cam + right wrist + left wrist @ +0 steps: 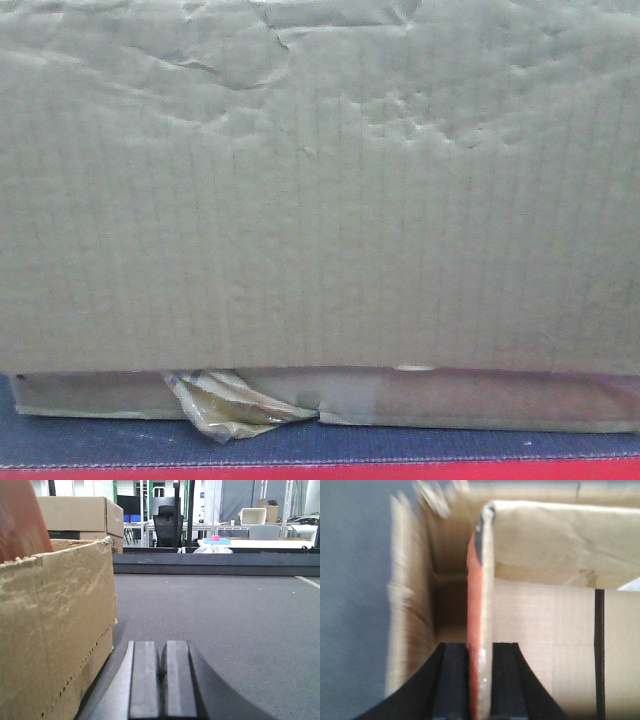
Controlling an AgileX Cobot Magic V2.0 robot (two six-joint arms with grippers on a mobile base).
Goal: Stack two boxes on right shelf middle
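Though dented and creased along its upper part, fills the front view from edge to edge: one wall of a large corrugated cardboard box (320, 200), sitting on a dark blue surface (90, 445) with a red strip at the near edge. Stands low and close, with no shelf in sight, so reads as early in the task, lifting not yet done. Spreads wide in the right wrist view as grey carpet floor (225, 620), with a second cardboard box (75, 515) farther back on the left. Looks light for its bulk but floppy: thin walls and a torn perforated rim, likely to buckle or rip if hauled by one edge. Better taken from both sides, low on the walls or under the bottom corners, not by loose flaps alone. Shows, beneath the wall in the front view, a lower flap (480, 400) and a crumpled wad of packing tape (235, 405). Has one upright flap (480, 595), red-orange on one face, pinched edge-on in the left gripper (480, 650), both black pads pressed flat against it. Leaves the right gripper (161, 652) with its pads together on nothing, over bare carpet, just beside what seems the same box.
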